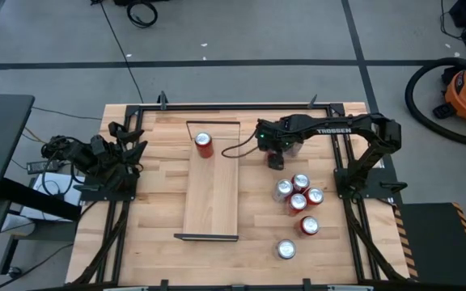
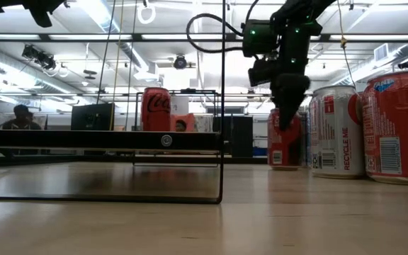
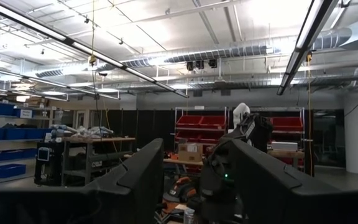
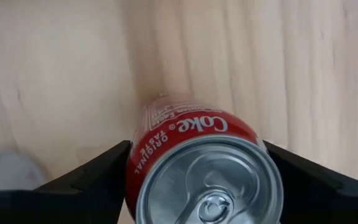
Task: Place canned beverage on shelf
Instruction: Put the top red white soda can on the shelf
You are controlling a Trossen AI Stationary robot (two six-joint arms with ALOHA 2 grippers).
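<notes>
My right gripper (image 4: 197, 180) pinches a red can (image 4: 201, 165), label "Coke ORIGINAL TASTE", over bare wood between the shelf (image 1: 212, 182) and the right edge. Cluster cans (image 2: 395, 127) read "RECYCLE ME". One Coca-Cola can (image 1: 204, 145) stands at the shelf's far end; remaining board open. Left gripper (image 1: 128, 145) waits at left edge, fingers spread.

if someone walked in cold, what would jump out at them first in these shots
Most likely the right gripper, out over the table right of the shelf, closed around an upright red Coke can seen top-down in the right wrist view. Next, the lone can already standing at the shelf's far end, and the cluster of spare cans waiting on the tabletop nearer the right arm's base. The left gripper waits at the table's left edge.
</notes>
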